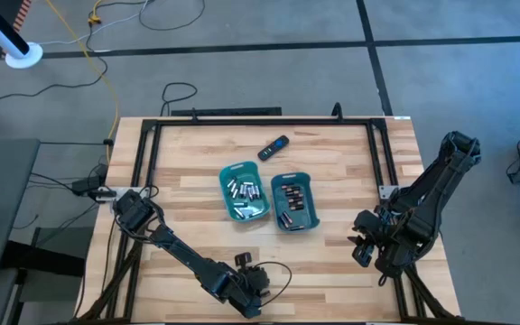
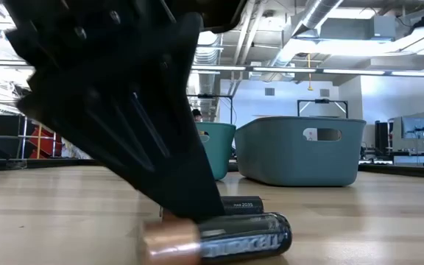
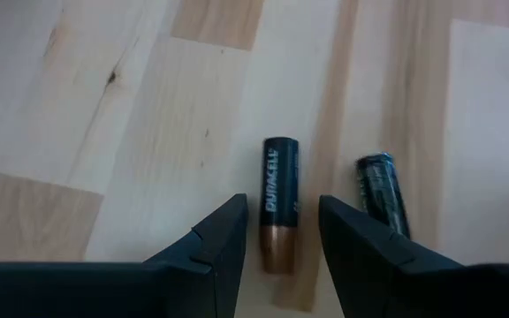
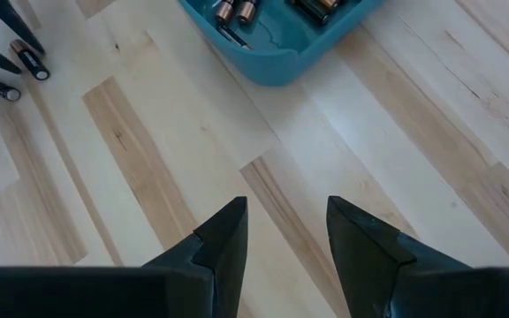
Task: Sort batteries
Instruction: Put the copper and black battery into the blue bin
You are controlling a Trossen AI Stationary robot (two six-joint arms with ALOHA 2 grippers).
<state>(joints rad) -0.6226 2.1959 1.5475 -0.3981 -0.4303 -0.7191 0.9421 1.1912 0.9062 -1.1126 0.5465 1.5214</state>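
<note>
Pick-up step: the left claw (image 3: 279, 231) sits low at the desk's (image 1: 332, 262) near edge, fingers partly open and straddling a copper-ended Duracell battery (image 3: 280, 202), not yet gripping. A second battery (image 3: 382, 192) lies just beside it. Next it must close squarely, then carry to the teal tray of dark batteries (image 1: 307, 222). The right claw (image 4: 286, 231) waits fully open and empty.

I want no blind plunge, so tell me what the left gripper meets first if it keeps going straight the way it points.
The left gripper points down at the table with its jaws apart, straddling a dark Duracell battery with a coppery end. That battery comes first, then the wooden table. A second dark battery lies just outside one finger.
</note>
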